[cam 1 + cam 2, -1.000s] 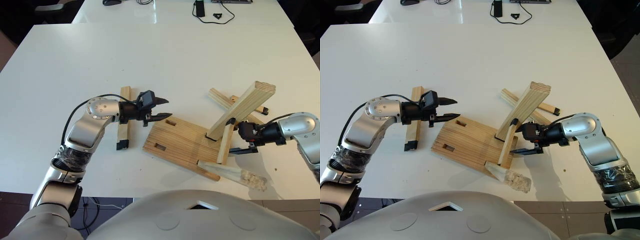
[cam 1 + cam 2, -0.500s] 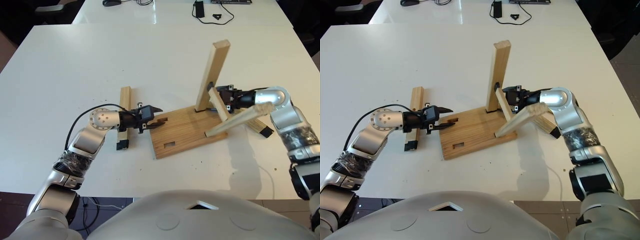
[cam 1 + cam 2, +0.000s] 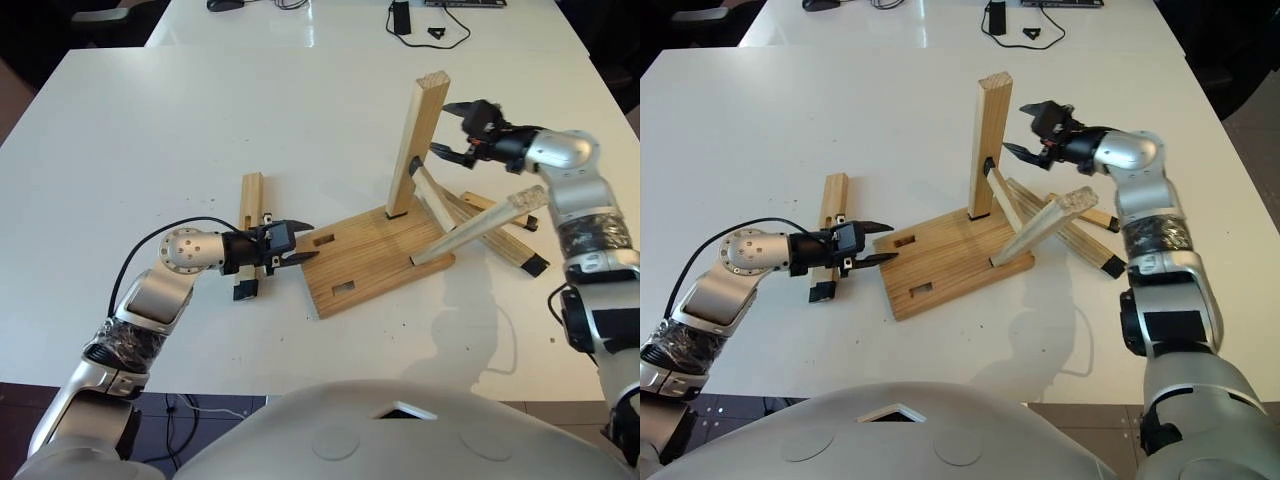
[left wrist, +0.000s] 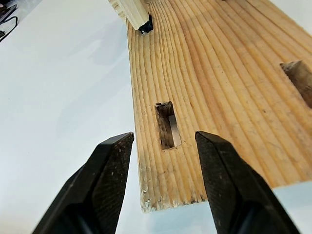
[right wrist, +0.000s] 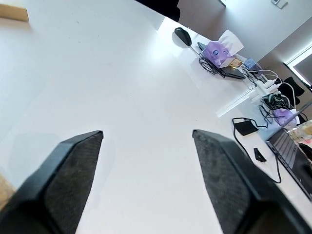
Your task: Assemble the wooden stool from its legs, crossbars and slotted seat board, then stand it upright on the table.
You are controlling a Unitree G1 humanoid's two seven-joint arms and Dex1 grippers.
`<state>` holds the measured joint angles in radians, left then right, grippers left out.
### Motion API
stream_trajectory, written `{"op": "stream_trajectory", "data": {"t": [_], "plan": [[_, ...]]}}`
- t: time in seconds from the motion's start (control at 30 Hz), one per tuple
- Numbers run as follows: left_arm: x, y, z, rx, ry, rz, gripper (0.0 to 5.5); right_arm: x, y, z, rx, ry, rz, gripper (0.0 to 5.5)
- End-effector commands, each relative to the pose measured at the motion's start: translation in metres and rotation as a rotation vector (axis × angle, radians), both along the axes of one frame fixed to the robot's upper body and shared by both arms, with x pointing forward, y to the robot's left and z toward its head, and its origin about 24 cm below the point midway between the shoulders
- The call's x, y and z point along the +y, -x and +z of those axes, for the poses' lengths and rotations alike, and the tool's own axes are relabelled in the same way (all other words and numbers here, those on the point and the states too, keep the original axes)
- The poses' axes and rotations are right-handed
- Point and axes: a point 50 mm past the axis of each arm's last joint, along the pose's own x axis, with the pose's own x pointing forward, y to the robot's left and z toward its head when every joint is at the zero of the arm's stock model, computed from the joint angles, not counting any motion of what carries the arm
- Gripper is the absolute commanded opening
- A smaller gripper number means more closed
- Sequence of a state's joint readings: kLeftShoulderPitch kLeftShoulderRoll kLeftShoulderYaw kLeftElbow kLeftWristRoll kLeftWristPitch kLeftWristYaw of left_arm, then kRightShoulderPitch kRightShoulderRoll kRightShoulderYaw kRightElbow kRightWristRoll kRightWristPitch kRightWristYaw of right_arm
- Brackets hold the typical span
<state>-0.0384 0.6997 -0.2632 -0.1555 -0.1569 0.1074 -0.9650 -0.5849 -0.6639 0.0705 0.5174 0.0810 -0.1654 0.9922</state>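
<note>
The slotted seat board [image 3: 365,268] lies flat on the white table. One leg [image 3: 418,140] stands upright in a slot at its far edge. A second leg [image 3: 482,226] leans low to the right from the board's right corner, and a thin crossbar [image 3: 431,196] slants between them. My right gripper [image 3: 440,128] hangs open just right of the upright leg's upper half, touching nothing. My left gripper [image 3: 305,243] is open at the board's left edge; the left wrist view has an empty slot [image 4: 167,125] just beyond its fingers [image 4: 113,161]. A loose leg [image 3: 250,200] lies behind it.
More loose wooden bars [image 3: 512,244] with black end caps lie right of the board, under the leaning leg. Cables and small devices [image 3: 400,16] sit on the far table. Open white tabletop stretches to the left and front.
The board was swung round and the leg stood upright. My right gripper then left the crossbar and rose beside the leg's top. My left gripper came down a little at the board's left edge.
</note>
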Motion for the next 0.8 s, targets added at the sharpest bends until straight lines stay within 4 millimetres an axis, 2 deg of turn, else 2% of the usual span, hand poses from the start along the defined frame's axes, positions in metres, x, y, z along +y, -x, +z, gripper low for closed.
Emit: {"op": "stream_trajectory", "data": {"t": [0.03, 0.1, 0.17, 0.27, 0.3, 0.37, 0.47, 0.53, 0.6, 0.7, 0.8], "plan": [[-0.005, 0.003, 0.021, 0.116, 0.188, 0.049, 2.36, -0.048, 0.059, 0.037, 0.155, -0.026, 0.097, 3.39], [-0.008, 0.003, 0.035, 0.131, 0.283, 0.068, 2.36, -0.061, 0.087, 0.041, 0.264, -0.035, 0.142, 3.39], [-0.006, -0.002, 0.044, 0.130, 0.336, 0.106, 2.36, -0.065, 0.104, 0.029, 0.379, -0.014, 0.159, 3.39], [0.002, -0.022, 0.047, 0.079, 0.330, 0.215, 2.36, -0.053, 0.131, 0.006, 0.554, -0.002, 0.270, 3.25], [0.003, -0.030, 0.044, 0.054, 0.301, 0.250, 2.36, -0.046, 0.138, -0.001, 0.597, -0.001, 0.314, 3.14], [0.001, -0.049, 0.026, -0.006, 0.174, 0.309, 2.36, -0.030, 0.148, -0.025, 0.671, 0.031, 0.384, 2.85], [-0.007, -0.058, -0.008, -0.052, -0.019, 0.291, 2.36, -0.008, 0.156, -0.059, 0.728, 0.079, 0.446, 2.36], [-0.011, -0.055, -0.025, -0.048, -0.085, 0.236, 2.36, 0.002, 0.155, -0.075, 0.730, 0.103, 0.449, 1.95], [-0.014, -0.047, -0.034, -0.034, -0.105, 0.176, 2.36, 0.008, 0.145, -0.087, 0.694, 0.119, 0.413, 1.70], [-0.011, -0.027, -0.042, 0.003, -0.173, 0.036, 2.36, 0.015, 0.118, -0.092, 0.591, 0.099, 0.317, 1.18], [-0.004, -0.010, -0.041, 0.056, -0.190, -0.036, 2.36, 0.025, 0.095, -0.091, 0.520, 0.057, 0.268, 0.69]]}}
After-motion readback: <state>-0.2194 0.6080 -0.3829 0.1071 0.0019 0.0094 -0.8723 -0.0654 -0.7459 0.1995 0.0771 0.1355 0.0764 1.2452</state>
